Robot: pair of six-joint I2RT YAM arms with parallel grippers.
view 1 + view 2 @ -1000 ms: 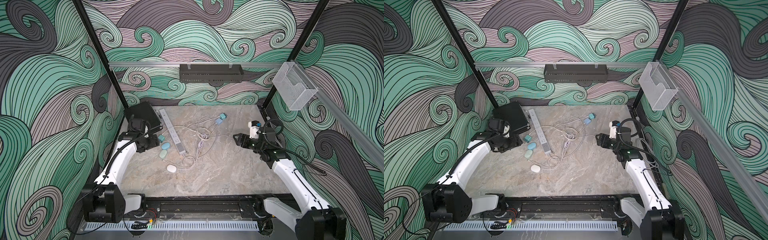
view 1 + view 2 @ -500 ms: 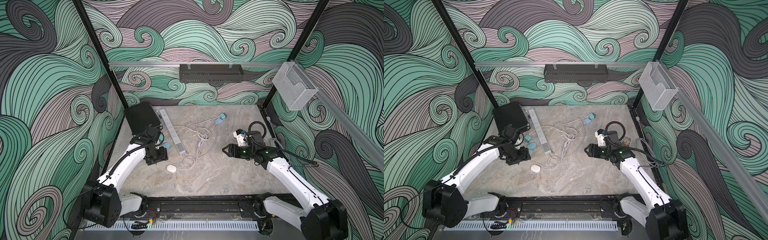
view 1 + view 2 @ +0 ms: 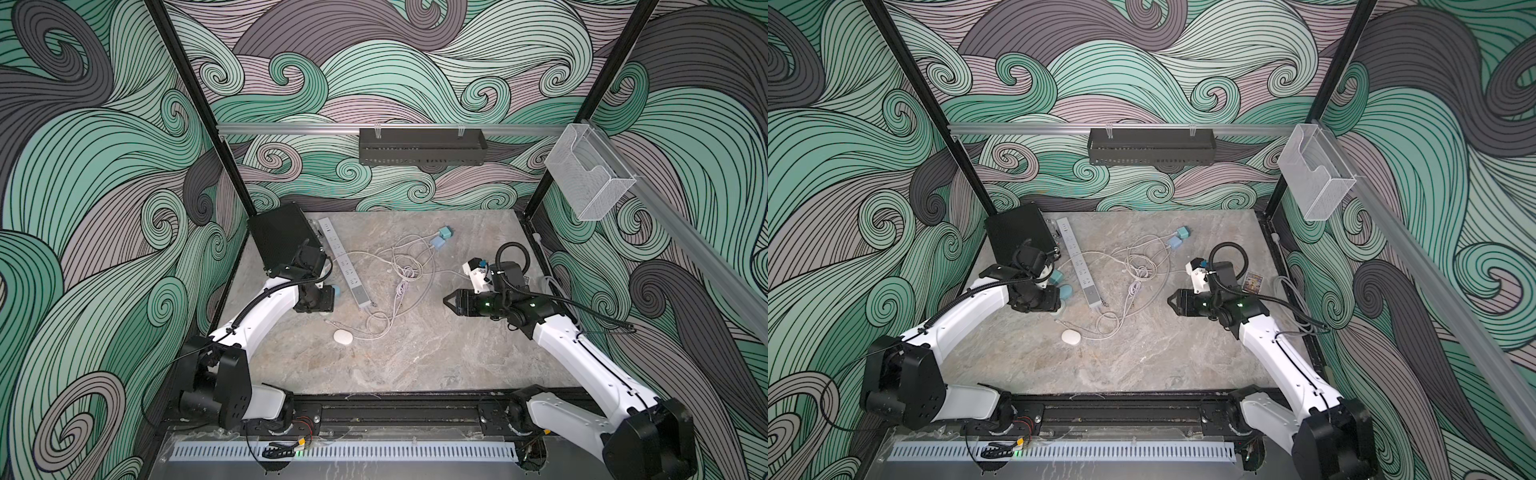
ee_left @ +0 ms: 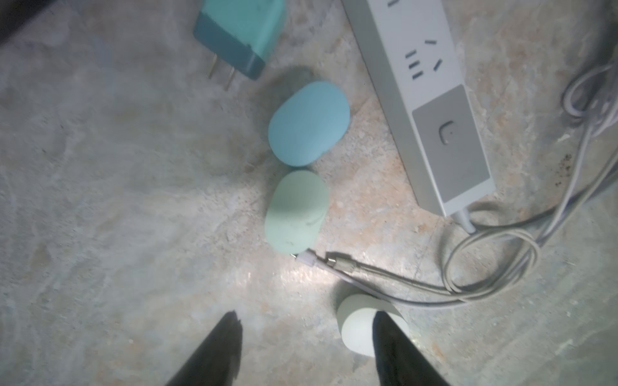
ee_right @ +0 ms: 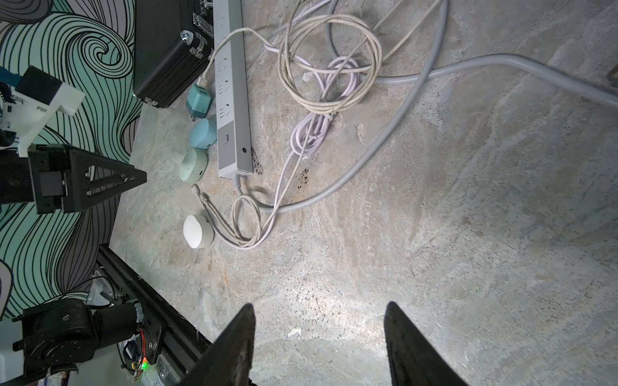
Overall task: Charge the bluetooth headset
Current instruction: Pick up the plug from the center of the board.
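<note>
Left arm: I see it bent low beside the white power strip, left gripper spread, holding nothing | Right arm: reaching level, right gripper spread and empty above the marbled table, well apart from the strip | Headset: smooth pebble-shaped blue case, green case and white case line up by the strip's switch end | Container: ribbed black hard case, lid down, at the strip's other end

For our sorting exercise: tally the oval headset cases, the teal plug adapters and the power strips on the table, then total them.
Headset cases: 3
Teal plug adapters: 2
Power strips: 1
Total: 6
</note>
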